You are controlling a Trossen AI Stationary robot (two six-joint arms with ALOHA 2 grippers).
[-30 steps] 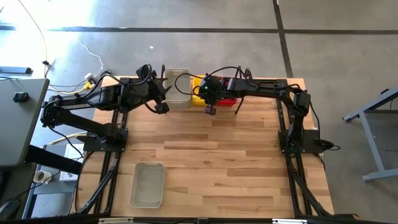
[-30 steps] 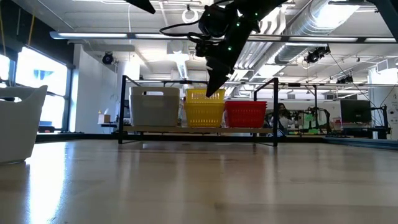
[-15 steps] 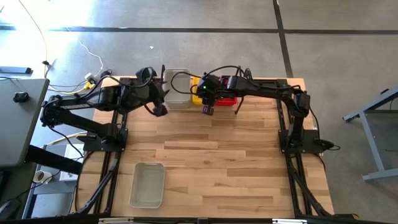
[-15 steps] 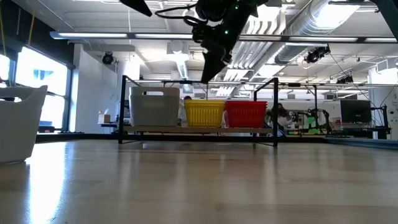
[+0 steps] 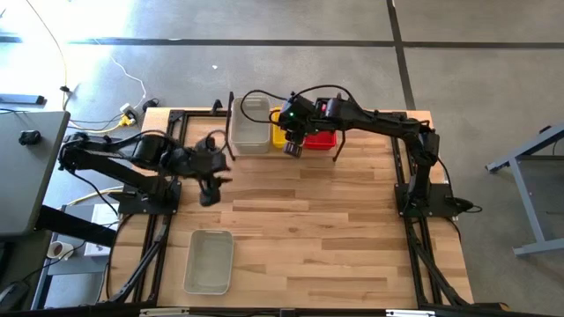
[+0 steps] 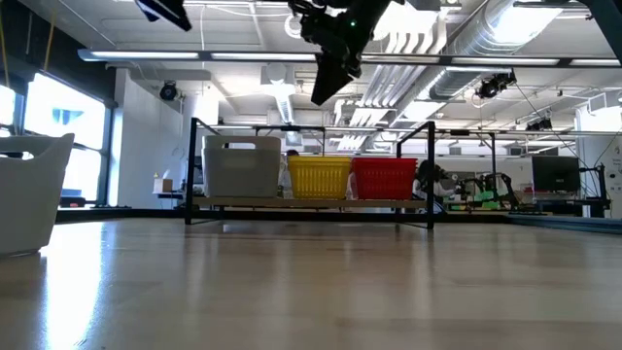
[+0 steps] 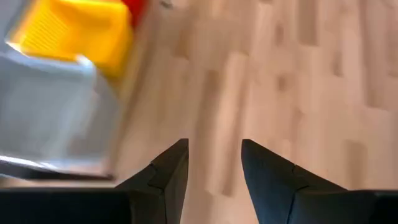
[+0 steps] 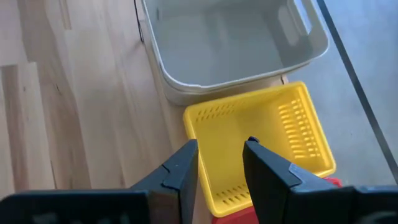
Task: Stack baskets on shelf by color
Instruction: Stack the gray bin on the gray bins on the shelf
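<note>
On the shelf (image 6: 311,201) at the table's far edge stand a grey-white basket (image 5: 249,123), a yellow basket (image 8: 261,137) and a red basket (image 6: 384,178), side by side, bottoms on the shelf's board. My right gripper (image 8: 221,152) hangs open above the yellow basket's near end, clear of it, also seen in the low view (image 6: 326,83). My left gripper (image 7: 214,155) is open over bare table (image 5: 209,189), nearer than the shelf's left end. Another grey-white basket (image 5: 209,261) rests on the table at the near left.
The black arm-mount frames (image 5: 159,220) run along the table's left and right sides. The wooden tabletop (image 5: 308,229) between shelf and near edge is bare apart from the near-left basket. In the low view that basket (image 6: 29,194) stands at the left edge.
My right gripper has let go of the yellow basket and risen; the basket, which stood higher than the red one, has dropped level with it on the shelf. My left gripper has swung away from the grey-white basket on the shelf toward the table's near edge, turning as it went.
</note>
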